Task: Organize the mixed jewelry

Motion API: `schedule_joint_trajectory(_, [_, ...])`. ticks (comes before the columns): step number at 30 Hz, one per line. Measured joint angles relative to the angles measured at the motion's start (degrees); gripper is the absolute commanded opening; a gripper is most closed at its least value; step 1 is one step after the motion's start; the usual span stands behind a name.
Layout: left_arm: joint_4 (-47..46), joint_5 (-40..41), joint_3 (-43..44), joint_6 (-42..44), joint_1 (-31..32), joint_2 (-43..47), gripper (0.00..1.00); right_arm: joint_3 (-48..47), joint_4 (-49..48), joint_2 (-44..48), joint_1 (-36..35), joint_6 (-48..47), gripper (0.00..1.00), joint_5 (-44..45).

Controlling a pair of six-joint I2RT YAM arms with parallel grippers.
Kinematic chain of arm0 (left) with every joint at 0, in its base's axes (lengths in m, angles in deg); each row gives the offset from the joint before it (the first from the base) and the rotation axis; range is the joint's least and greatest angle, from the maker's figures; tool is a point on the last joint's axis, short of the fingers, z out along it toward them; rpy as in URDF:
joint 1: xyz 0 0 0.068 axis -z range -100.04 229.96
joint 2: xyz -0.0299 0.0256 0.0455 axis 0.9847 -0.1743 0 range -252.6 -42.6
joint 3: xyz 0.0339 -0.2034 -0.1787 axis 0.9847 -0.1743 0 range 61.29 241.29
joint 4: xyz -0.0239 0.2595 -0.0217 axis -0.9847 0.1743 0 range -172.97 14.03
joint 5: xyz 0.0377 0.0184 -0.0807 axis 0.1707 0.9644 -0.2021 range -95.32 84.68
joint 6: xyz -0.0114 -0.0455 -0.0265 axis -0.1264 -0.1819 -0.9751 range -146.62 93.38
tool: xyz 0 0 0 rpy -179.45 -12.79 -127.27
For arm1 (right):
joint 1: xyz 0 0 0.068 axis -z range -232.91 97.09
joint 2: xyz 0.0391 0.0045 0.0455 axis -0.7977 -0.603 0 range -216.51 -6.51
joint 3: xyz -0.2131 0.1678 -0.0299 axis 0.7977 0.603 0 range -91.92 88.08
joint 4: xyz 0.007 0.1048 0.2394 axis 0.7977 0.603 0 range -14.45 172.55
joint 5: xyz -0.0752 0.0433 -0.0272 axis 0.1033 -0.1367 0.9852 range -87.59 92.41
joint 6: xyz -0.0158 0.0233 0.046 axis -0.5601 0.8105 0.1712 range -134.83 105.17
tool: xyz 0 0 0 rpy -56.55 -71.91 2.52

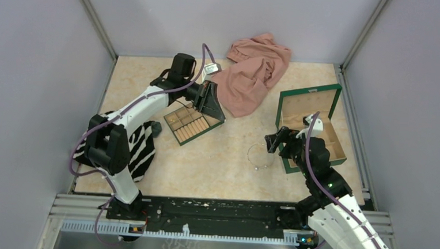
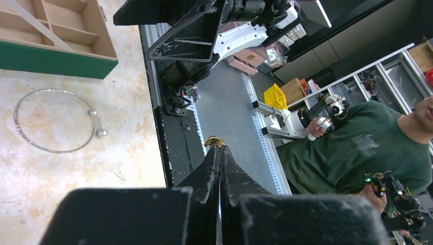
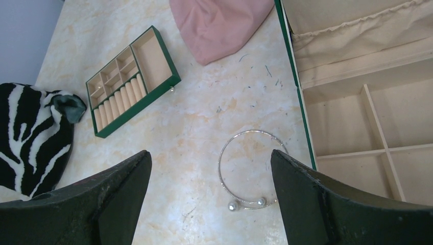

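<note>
The thin silvery necklace [image 1: 256,168] lies in a loop on the table beside the green wooden box [image 1: 308,101]. It also shows in the right wrist view [image 3: 234,205] with two small bead ends, and in the left wrist view [image 2: 102,132]. My right gripper [image 1: 274,142] hangs open above it, the loop lying toward the right finger [image 3: 210,163]. My left gripper [image 1: 210,104] is over the green-edged slotted tray [image 1: 197,136]. Its jaws [image 2: 220,149] are shut on a tiny gold-coloured piece [image 2: 215,140] at the tips.
A pink cloth [image 1: 252,74] lies at the back, clear of the box lid. A zebra-striped cloth [image 1: 138,145] lies at the left by the left arm. The box's compartments [image 3: 352,122] are open at the right. A tiny bead [image 3: 172,90] lies beside the slotted tray [image 3: 138,104].
</note>
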Motion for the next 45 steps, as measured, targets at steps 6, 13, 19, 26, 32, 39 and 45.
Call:
schedule_joint_trajectory(6, [-0.2,-0.3,-0.1,0.1,0.0,1.6,0.0,0.0,0.0,-0.1,0.0,0.0,0.86,0.0])
schedule_joint_trajectory(13, [-0.2,0.5,-0.5,0.1,0.0,1.8,0.0,0.0,0.0,-0.1,0.0,0.0,0.86,0.0])
schedule_joint_trajectory(19, [6.4,17.9,2.6,0.7,0.0,1.0,0.0,0.0,0.0,-0.1,0.0,0.0,0.86,0.0])
schedule_joint_trajectory(26, [16.1,54.3,8.1,-0.8,-0.1,-2.1,0.0,0.0,0.0,-0.1,0.0,0.0,0.86,-0.2])
schedule_joint_trajectory(32, [19.3,74.0,5.4,-3.6,-1.0,-4.6,0.0,0.0,0.0,-0.4,0.0,0.0,0.86,-0.3])
schedule_joint_trajectory(39, [18.5,88.3,4.1,-6.2,-1.9,-6.9,0.0,0.0,0.0,-0.7,0.0,0.0,0.86,-0.4])
schedule_joint_trajectory(45, [17.0,92.1,5.1,-7.2,-2.9,-10.7,0.0,0.0,0.0,-0.9,0.0,0.0,0.86,-0.4])
